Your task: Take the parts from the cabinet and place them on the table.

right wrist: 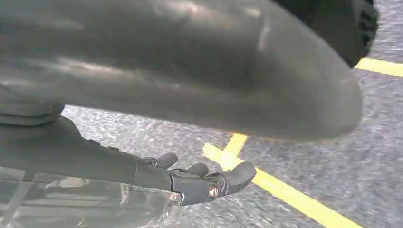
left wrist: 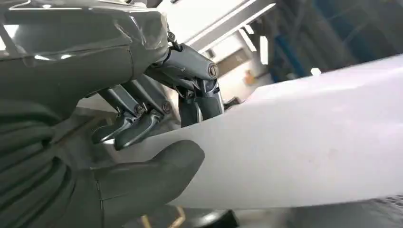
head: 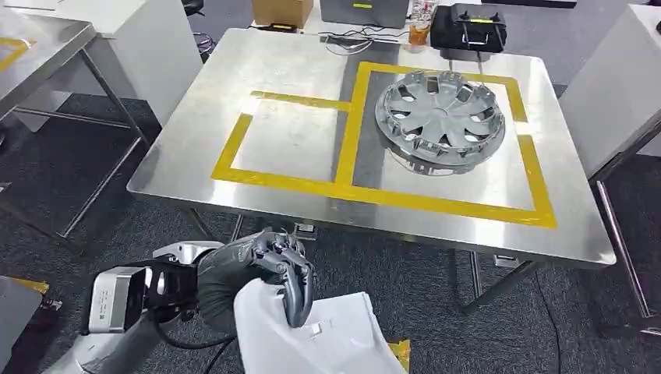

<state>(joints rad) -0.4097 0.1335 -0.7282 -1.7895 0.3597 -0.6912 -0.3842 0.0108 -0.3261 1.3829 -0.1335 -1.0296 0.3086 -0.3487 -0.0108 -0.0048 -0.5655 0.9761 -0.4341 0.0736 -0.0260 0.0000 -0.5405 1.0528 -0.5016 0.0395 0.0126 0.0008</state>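
In the head view, the left hand (head: 269, 269) gripped a white part (head: 312, 331) below the near edge of the steel table (head: 296, 78), its dark fingers (head: 295, 288) curled over the part's upper edge. The part hung in the air, short of the table and not touching it. On the table, yellow tape (head: 355, 132) marked two boxes; a silver hubcap (head: 440, 117) lay in the larger one, at the far right part of the table. Beyond the table's far edge stood a black case (head: 468, 27) and a cardboard box (head: 282, 11).

In the left wrist view, the left hand (left wrist: 142, 118) was clamped on the white part (left wrist: 294, 147): the thick thumb (left wrist: 157, 175) pressed one face while the darker fingers (left wrist: 190, 85) hooked over the edge onto the other.

In the right wrist view, the right hand (right wrist: 199, 180) hung over grey carpet (right wrist: 370, 156) crossed by yellow floor lines (right wrist: 285, 192). Its fingers (right wrist: 237, 175) were loosely bent and slightly apart, with nothing in them. A blurred dark shape took up the upper half; I could not tell what it was.
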